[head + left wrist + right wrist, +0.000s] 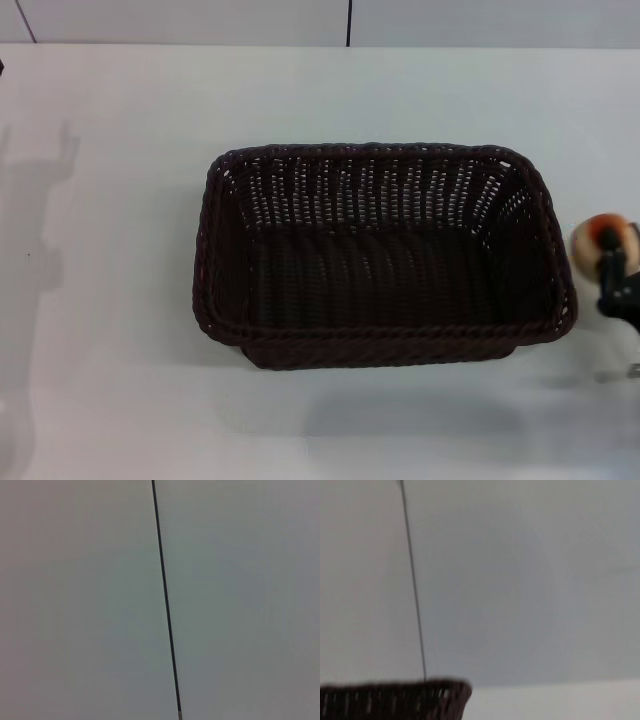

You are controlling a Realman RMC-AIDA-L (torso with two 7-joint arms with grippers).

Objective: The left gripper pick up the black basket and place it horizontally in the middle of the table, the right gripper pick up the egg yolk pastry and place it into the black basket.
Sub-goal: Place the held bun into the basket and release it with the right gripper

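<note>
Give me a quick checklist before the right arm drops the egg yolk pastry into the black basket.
1. Black basket lies lengthwise mid-table: ok.
2. Basket interior free of objects: ok.
3. Egg yolk pastry gripped by the right end effector: ok.
4. Pastry positioned over the basket: not ok; it is beyond the basket's right rim.
5. Left end effector out of the way: ok in the head view, where it does not appear.

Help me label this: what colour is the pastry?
Pale cream with an orange-red patch, egg yolk pastry; head view.
</note>
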